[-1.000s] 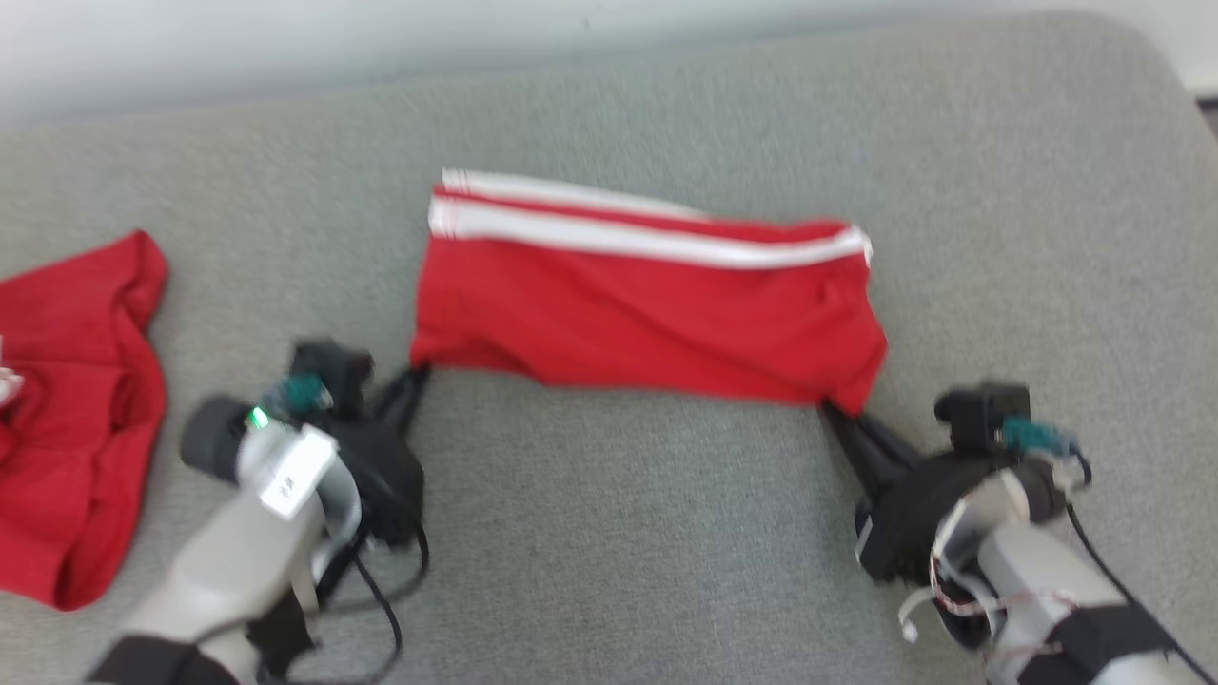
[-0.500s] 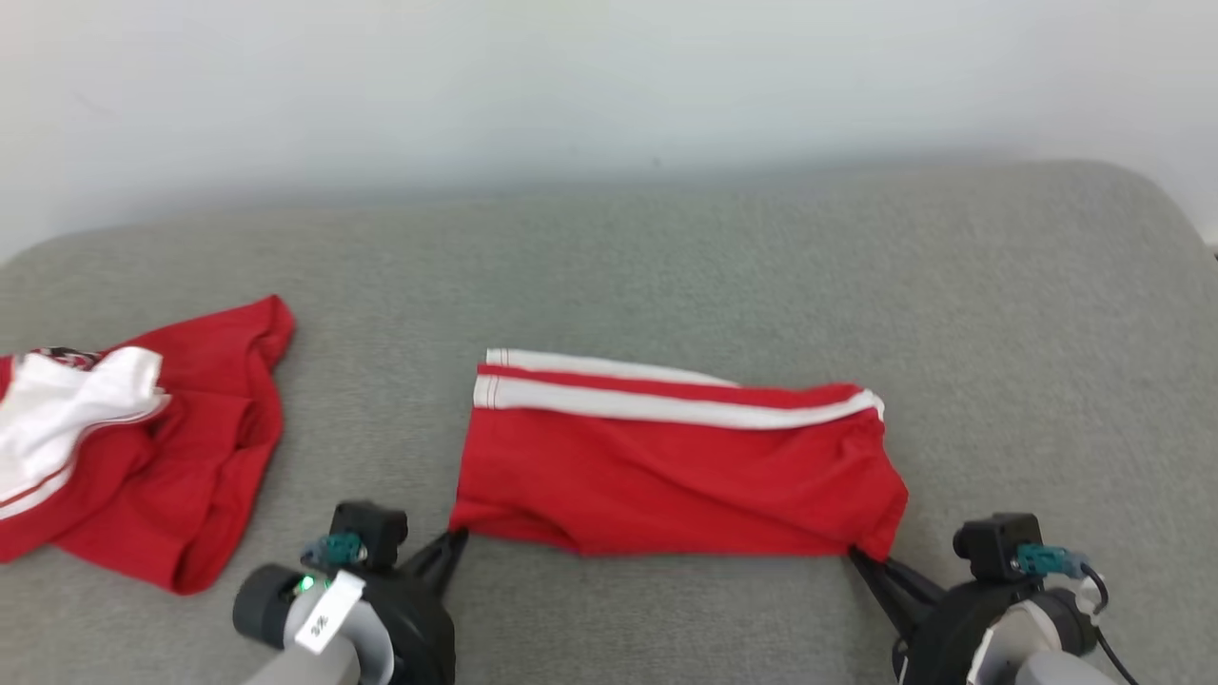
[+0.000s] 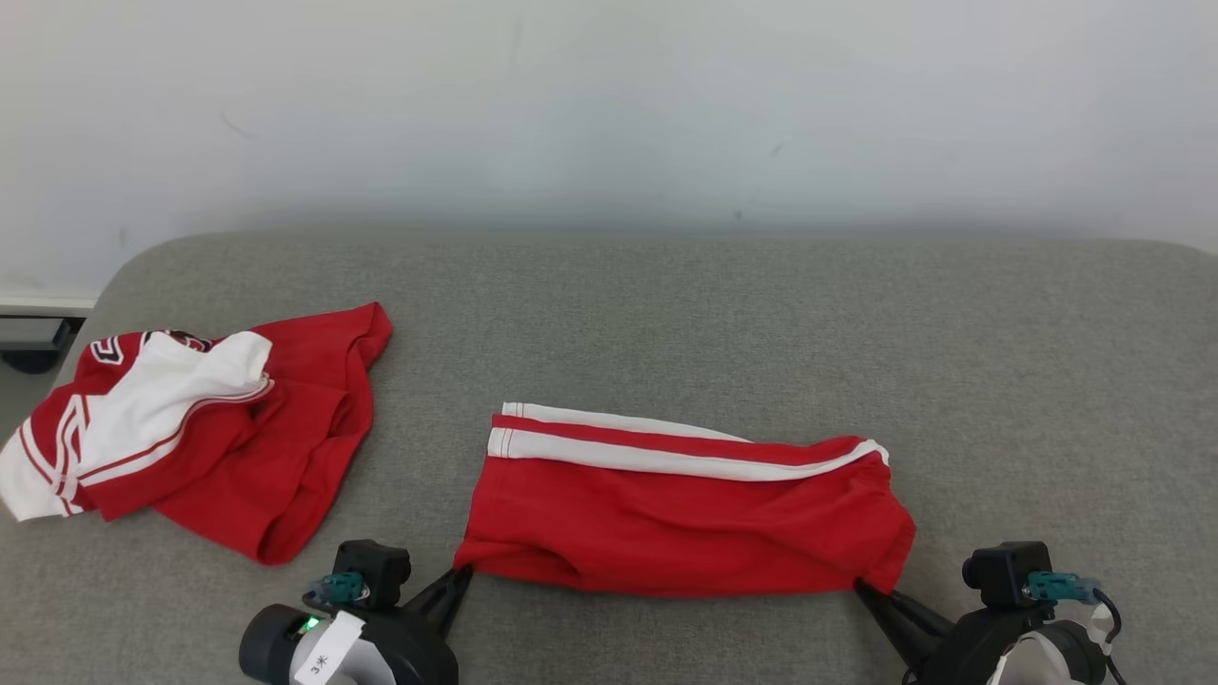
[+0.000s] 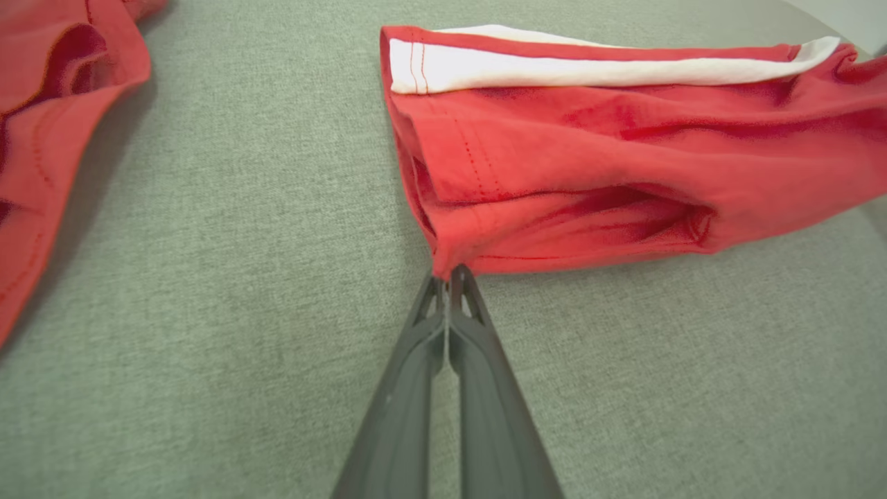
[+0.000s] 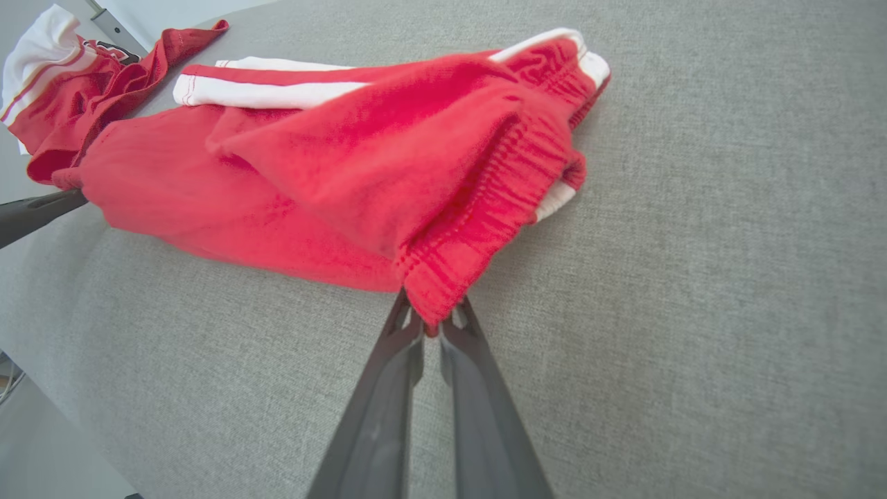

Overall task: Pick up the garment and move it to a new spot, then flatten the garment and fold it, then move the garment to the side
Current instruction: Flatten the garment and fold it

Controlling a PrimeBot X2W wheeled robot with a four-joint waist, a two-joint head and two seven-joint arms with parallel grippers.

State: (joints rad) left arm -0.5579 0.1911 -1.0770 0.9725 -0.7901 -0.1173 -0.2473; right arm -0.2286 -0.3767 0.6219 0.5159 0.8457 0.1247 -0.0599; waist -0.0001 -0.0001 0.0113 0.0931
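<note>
The garment (image 3: 680, 518) is a pair of red shorts with white side stripes, folded into a long band on the grey cushion. My left gripper (image 3: 463, 572) is shut on its near left corner (image 4: 447, 260). My right gripper (image 3: 861, 587) is shut on the near right corner, at the ribbed waistband (image 5: 433, 315). The garment (image 4: 596, 173) sags between the two grips, its far edge with the white stripe (image 5: 267, 90) lying on the cushion.
A second red and white garment (image 3: 205, 428) lies crumpled at the cushion's left end, also seen as a red heap (image 5: 83, 83) in the right wrist view. The grey cushion (image 3: 723, 323) stretches back to a pale wall (image 3: 609, 114). Its rounded left edge (image 3: 105, 285) drops off.
The head camera has tilted up, bringing the wall and the left garment into view. Both grippers keep their hold on the shorts' near corners, which look drawn slightly toward me.
</note>
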